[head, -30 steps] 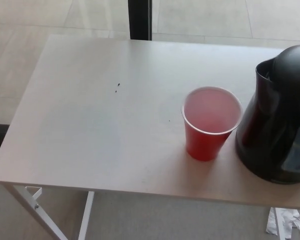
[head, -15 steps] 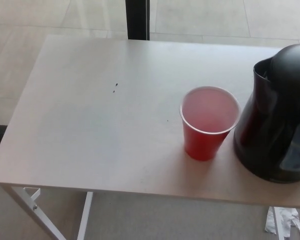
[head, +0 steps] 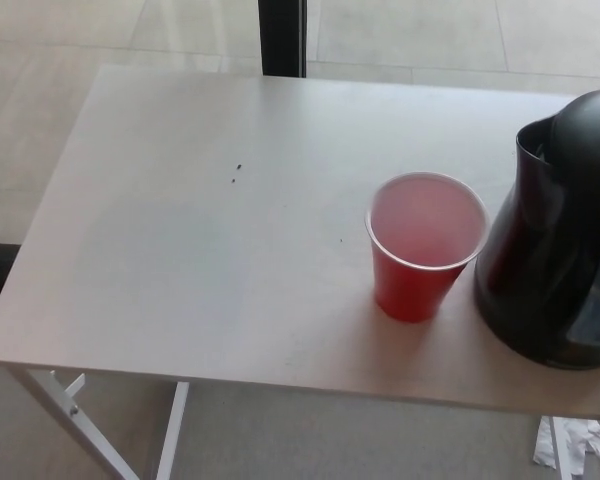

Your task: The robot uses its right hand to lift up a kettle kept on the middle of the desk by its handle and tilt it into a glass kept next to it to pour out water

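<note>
The glossy black plastic kettle stands upright at the right edge of the pale wooden desk, its spout facing left. Just beside it stands an upright red plastic cup, not touching. No robot hand is visible. Crumpled white paper lies on the floor

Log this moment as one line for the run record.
kettle: upright on desk, untouched | red cup: upright, just left of kettle | hands: not in view | pour: not started
</note>
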